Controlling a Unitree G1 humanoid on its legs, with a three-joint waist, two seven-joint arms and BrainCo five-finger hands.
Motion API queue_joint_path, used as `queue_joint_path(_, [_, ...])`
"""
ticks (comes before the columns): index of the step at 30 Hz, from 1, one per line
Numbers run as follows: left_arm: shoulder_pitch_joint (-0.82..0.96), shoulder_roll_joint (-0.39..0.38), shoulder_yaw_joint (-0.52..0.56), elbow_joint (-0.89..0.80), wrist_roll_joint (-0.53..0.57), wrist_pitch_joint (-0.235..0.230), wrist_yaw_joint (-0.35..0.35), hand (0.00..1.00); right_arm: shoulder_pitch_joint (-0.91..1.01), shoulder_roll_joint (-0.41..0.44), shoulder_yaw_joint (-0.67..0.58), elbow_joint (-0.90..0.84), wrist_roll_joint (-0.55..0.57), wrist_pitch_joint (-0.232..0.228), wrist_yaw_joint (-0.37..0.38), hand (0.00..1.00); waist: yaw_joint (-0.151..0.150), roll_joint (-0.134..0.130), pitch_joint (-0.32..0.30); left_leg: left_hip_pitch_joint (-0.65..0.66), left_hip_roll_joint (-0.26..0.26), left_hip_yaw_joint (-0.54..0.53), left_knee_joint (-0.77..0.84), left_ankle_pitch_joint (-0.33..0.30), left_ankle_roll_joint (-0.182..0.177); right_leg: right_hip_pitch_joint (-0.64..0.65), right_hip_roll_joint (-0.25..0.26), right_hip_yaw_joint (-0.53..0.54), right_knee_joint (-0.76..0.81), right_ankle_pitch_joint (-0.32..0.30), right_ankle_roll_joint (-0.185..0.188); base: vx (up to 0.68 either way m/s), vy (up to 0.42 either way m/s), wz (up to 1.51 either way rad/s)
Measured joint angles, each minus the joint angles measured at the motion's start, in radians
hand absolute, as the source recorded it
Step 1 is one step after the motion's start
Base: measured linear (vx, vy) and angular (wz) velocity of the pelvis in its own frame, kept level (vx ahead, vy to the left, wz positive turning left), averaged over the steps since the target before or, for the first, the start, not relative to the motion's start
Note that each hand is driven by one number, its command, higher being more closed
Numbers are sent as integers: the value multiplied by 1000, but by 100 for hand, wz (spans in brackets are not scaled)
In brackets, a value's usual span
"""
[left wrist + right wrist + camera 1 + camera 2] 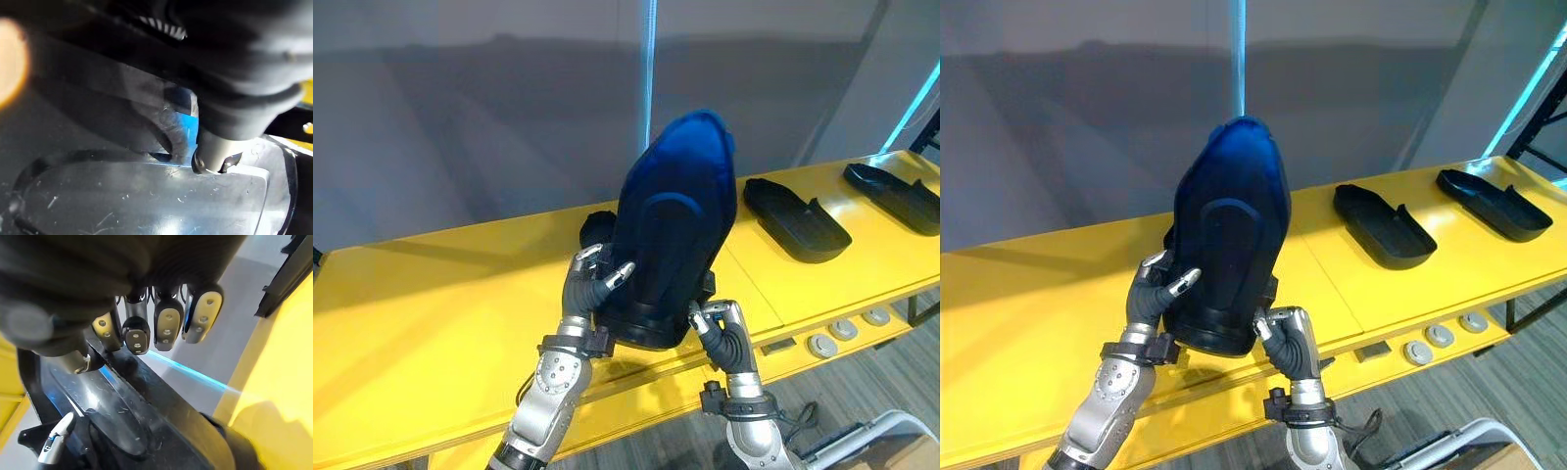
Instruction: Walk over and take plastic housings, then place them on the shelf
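A large dark plastic housing (pixel 671 230) with a blue sheen stands tilted upright above the yellow table (pixel 440 313), held between both hands. My left hand (pixel 588 284) grips its lower left edge with fingers curled round it, and my right hand (pixel 722 331) clamps its lower right corner. In the right wrist view the fingers (pixel 168 323) curl over the housing's rim (pixel 146 396). The left wrist view shows the housing's glossy surface (pixel 146 196) very close, with the thumb (pixel 210 156) pressed on it.
Two more black housings lie flat on the table to the right, one (pixel 795 217) near and one (pixel 896 196) at the far right end. Round grey discs lie on the lower yellow shelf, below the table top's front edge. A grey wall stands behind.
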Motion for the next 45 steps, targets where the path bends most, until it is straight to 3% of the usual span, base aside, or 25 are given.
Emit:
queue_joint_path(2, [11,-17,-1,-20,1,-9,0,100,13,-1,2,0,21,-8,11,0,0,7,-5,-11,-4,-33,0,3,-5,12,-4,-51,-1,-1,0,30,-23,66])
queue_joint_path(4, [9,-27,-2,-56,13,-23,1,100,20,-2,4,1,48,-13,25,0,-12,8,-8,-45,-15,8,-12,36,-55,15,-33,-129,0,-1,-1,-25,46,123])
queue_joint_path(5, [7,-34,-4,-103,35,-48,0,100,22,-3,-1,1,83,-19,53,0,-14,14,-12,-65,48,231,-11,-4,-53,20,-60,-184,3,-7,-10,-13,89,129])
queue_joint_path(7, [7,-37,1,-113,40,-75,0,100,21,-3,4,2,103,-19,69,0,-8,17,-9,-82,122,311,36,4,-40,18,-70,-206,22,-9,-13,24,104,88])
queue_joint_path(8, [16,-41,16,-116,37,-93,-1,100,24,-3,6,2,117,-18,96,0,-1,17,-9,-81,206,308,74,26,-16,18,-95,-209,65,-21,-14,37,146,56])
queue_joint_path(10, [25,-37,27,-131,36,-110,-6,100,24,-3,6,1,138,-18,110,0,-2,20,-10,-82,260,230,113,28,-16,17,-132,-211,101,-38,7,32,302,33])
queue_joint_path(11, [36,-36,35,-150,35,-130,-14,100,24,-3,5,1,155,-18,119,0,-3,43,-24,-77,281,110,98,41,-90,12,-161,-210,110,-50,45,11,399,4])
queue_joint_path(12, [37,-35,38,-153,33,-137,-18,100,24,0,5,1,161,-17,123,0,-3,50,-28,-73,263,68,90,9,-167,8,-171,-203,107,-46,68,-26,501,10])
queue_joint_path(13, [40,-7,42,-152,21,-143,-25,100,38,39,7,15,174,-8,136,0,-5,18,-30,-85,210,69,111,-10,-174,10,-224,-199,95,-31,60,-45,421,12])
queue_joint_path(15, [47,42,56,-151,-8,-144,-25,100,58,95,7,13,175,-6,158,0,-1,-4,-43,-104,166,68,138,-30,-141,17,-256,-205,74,31,61,-83,437,18])
queue_joint_path(16, [46,59,73,-146,-24,-150,-25,100,43,106,6,13,174,-6,168,0,0,-6,-44,-110,149,72,167,-45,-121,13,-270,-198,70,85,80,-83,334,5])
queue_joint_path(18, [34,65,92,-125,-49,-160,-31,100,15,116,1,13,174,5,170,0,5,-6,-44,-111,142,101,188,-64,-97,-7,-280,-175,73,146,72,-119,280,-39])
queue_joint_path(19, [17,65,99,-102,-53,-169,-32,100,-1,121,-2,13,173,14,170,0,14,-5,-46,-122,145,132,197,-71,-87,-41,-279,-166,70,187,36,-173,288,-66])
queue_joint_path(21, [-40,80,107,-40,-65,-172,-41,100,-21,119,-8,16,173,36,165,0,6,6,-39,-146,147,156,199,-66,-61,-77,-261,-150,60,205,17,-173,154,-45])
queue_joint_path(22, [-80,93,116,16,-81,-168,-45,100,-22,118,-8,17,173,48,165,0,-12,7,-38,-153,149,152,194,-58,-50,-80,-220,-117,92,136,57,-160,60,-17])
queue_joint_path(25, [-151,108,182,113,-81,-142,-40,100,-18,112,-35,14,171,50,164,0,-26,14,-33,-152,141,154,175,-33,-54,-59,-172,-120,90,22,49,-112,-29,-3])
queue_joint_path(27, [-173,131,227,150,-80,-125,-33,100,6,107,-81,4,170,51,166,0,-26,13,-34,-138,137,151,137,-6,-65,-38,-166,-119,51,7,58,-56,-120,13])
queue_joint_path(29, [-178,169,306,173,-81,-101,-25,100,74,78,-177,-51,171,52,167,0,-25,35,-25,-121,148,143,50,51,-86,-46,-144,-132,39,8,58,-40,-164,13])
queue_joint_path(31, [-198,206,339,203,-82,-90,-19,100,109,61,-232,-75,171,54,171,0,-22,41,-27,-116,157,142,2,86,-97,-62,-129,-135,35,11,55,1,-136,1])
queue_joint_path(35, [-316,388,371,339,-83,-27,1,100,239,47,-465,-154,193,61,170,0,-31,43,-26,-64,183,145,-169,184,-129,-87,-86,-141,35,17,52,49,-112,0])
queue_joint_path(39, [-402,482,366,406,-102,-19,-2,100,267,54,-582,-139,185,61,133,0,-59,44,-9,-61,175,152,-198,198,-125,-102,-91,-137,36,17,52,9,16,-3])
queue_joint_path(41, [-435,535,359,450,-121,-19,-2,100,275,71,-636,-90,170,60,102,0,-63,45,6,-62,173,154,-201,199,-123,-108,-92,-132,37,17,52,-15,26,-5])
queue_joint_path(45, [-461,670,317,574,-210,-21,-18,100,292,99,-711,171,176,98,43,0,-61,51,33,-90,173,173,-202,200,-122,-150,-91,-108,39,16,53,-22,21,-13])
